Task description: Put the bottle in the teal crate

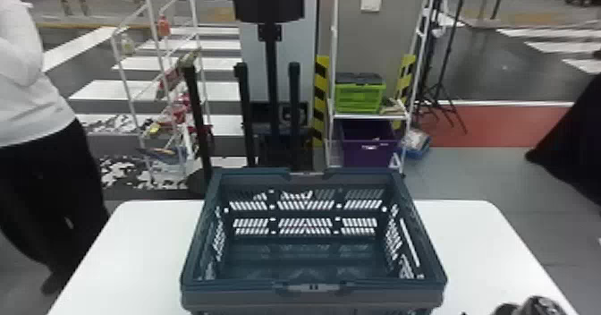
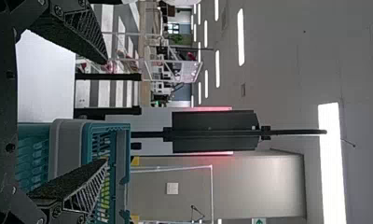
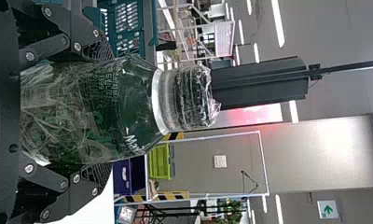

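White table point(image 1: 134, 247) beneath teal crate point(image 1: 241, 295), right gripper point(image 1: 505, 310) tight around bottle point(image 3: 128, 102), left gripper point(image 2: 105, 111) agape.

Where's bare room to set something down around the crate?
Table: bare strip between the crate's left wall and table's left edge; another between its right wall and table's right edge. Visible crate floor is bare too. Crowded: near right corner, by the bottle in the right gripper. Can't judge directly behind the crate.

Left end effector point(image 2: 105, 111) spread wide
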